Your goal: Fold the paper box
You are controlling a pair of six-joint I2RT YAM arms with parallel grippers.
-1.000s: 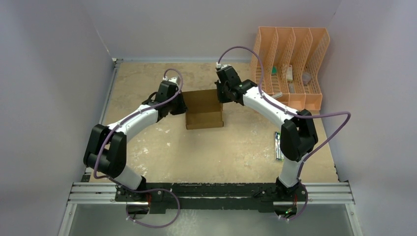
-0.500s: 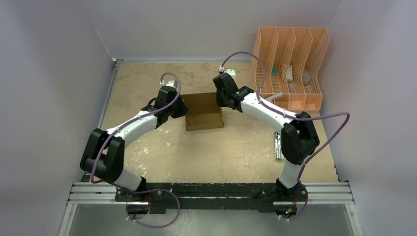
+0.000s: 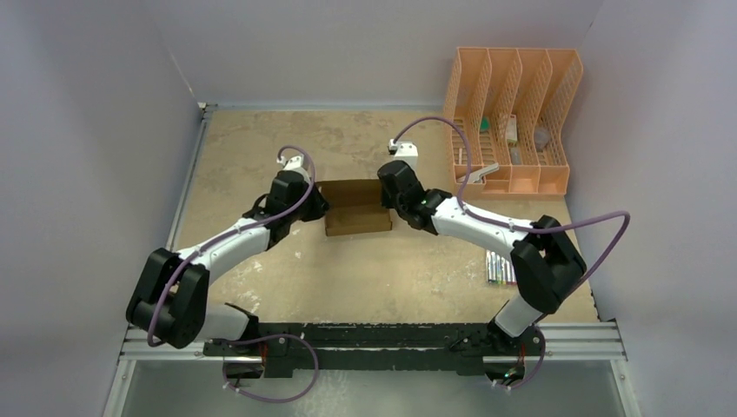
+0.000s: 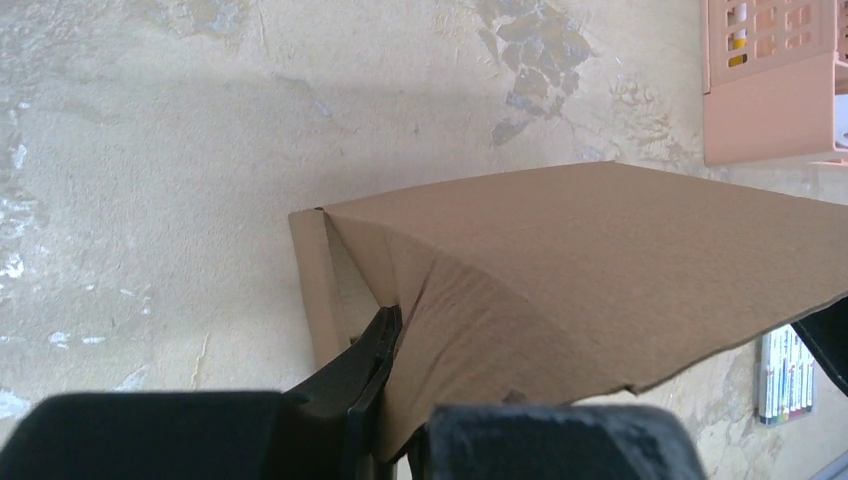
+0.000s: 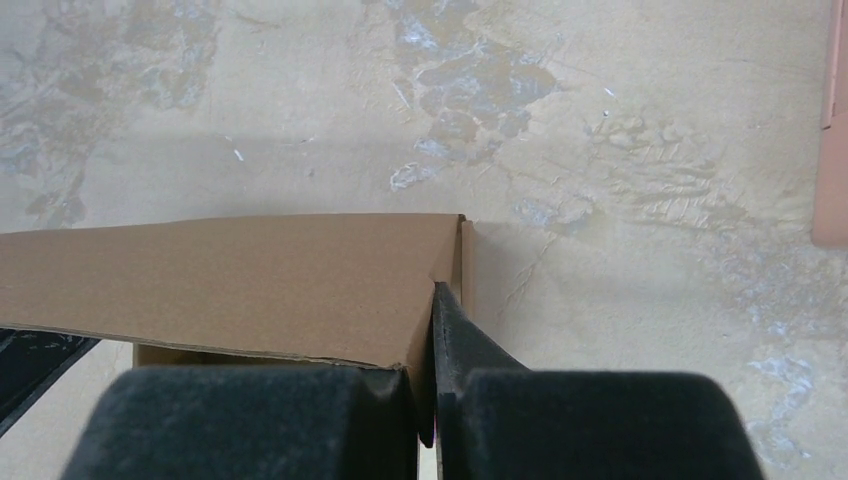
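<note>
Sitting near the middle of the mottled table (image 3: 391, 269), the paper box (image 3: 356, 219) was a brown carton with its lid flap tilted over the body. The left gripper (image 3: 318, 207) was pinched tight on the flap's left edge and the right gripper (image 3: 388, 205) on its right edge, each pair of jaws closed down to the cardboard. An orange file rack (image 3: 513, 113) stood at the far right, and a pack of markers (image 3: 499, 268) lay beside the right arm.
</note>
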